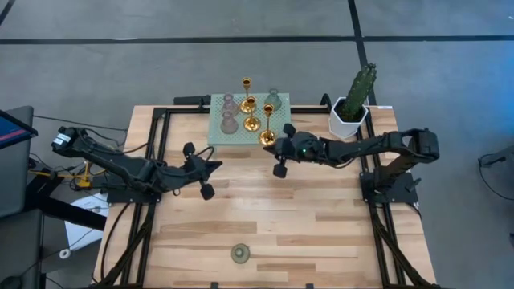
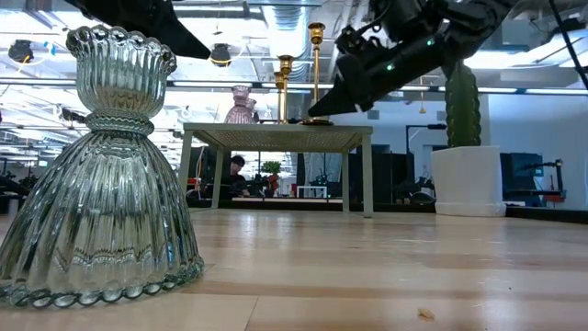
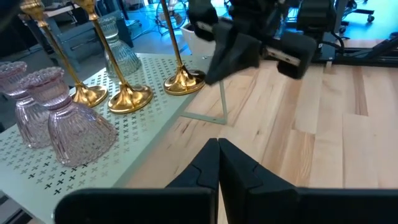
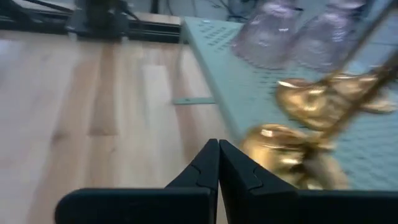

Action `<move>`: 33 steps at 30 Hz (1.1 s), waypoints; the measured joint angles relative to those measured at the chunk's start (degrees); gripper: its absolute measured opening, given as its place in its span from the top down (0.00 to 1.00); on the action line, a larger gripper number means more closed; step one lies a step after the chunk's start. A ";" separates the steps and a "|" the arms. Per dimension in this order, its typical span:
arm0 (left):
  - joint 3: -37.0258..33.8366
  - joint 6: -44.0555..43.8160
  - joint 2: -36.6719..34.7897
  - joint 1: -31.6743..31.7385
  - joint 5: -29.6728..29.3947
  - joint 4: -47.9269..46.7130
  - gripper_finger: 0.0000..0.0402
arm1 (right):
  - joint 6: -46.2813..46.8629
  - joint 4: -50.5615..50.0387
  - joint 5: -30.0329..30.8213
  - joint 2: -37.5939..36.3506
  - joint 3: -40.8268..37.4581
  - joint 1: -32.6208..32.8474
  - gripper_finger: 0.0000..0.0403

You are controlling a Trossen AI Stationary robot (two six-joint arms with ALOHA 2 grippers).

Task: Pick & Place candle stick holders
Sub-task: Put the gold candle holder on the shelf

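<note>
From above, the right claw (image 1: pixel 276 148) should open before reaching the nearest gold candle holder (image 1: pixel 267 138) on the mint stand (image 1: pixel 218 128); level view shows its arm stretched well above the surface (image 2: pixel 386 276); wrist views show both claws pressed closed and empty, left claw (image 1: pixel 215 166) waiting mid-surface

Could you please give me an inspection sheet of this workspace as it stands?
Surface: wooden table, bare in the middle.
Job's things: three gold holders, two pink holders and a clear green holder on the mint stand; one green holder alone near the front edge.
Clutter: cactus in a white pot.
End effectors: left end effector shut, over the table; right end effector shut, at the stand's corner by a gold base.
Cables: bundle left of the table.
Surroundings: person seated far behind.
</note>
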 joint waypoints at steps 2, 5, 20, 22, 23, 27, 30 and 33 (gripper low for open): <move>0.00 0.32 0.02 0.00 0.02 0.00 0.99 | -0.88 -0.64 1.70 -1.52 0.02 -0.06 1.00; 0.00 0.32 0.02 0.00 0.02 0.09 1.00 | -2.01 -1.76 3.60 -3.00 0.04 -0.12 1.00; 0.00 0.20 0.02 0.00 0.02 0.53 0.99 | -2.80 -1.54 4.65 -0.57 0.07 -3.07 1.00; 0.00 0.17 0.03 0.00 0.02 0.56 0.99 | -3.66 -0.75 4.66 -0.50 0.00 -3.88 1.00; 0.00 0.15 0.04 0.00 0.02 0.55 0.99 | -3.89 -0.22 4.43 -0.48 0.00 -4.30 1.00; 0.00 0.12 0.04 0.00 0.04 0.57 0.99 | -3.55 0.87 -0.08 -0.50 0.00 -6.54 1.00; 0.00 0.12 0.04 0.00 0.04 0.61 0.99 | -3.55 3.33 -1.34 0.99 0.02 -7.51 1.00; 0.00 0.11 0.04 0.00 0.04 0.72 0.99 | -3.53 4.89 -3.83 2.95 0.74 -8.51 1.00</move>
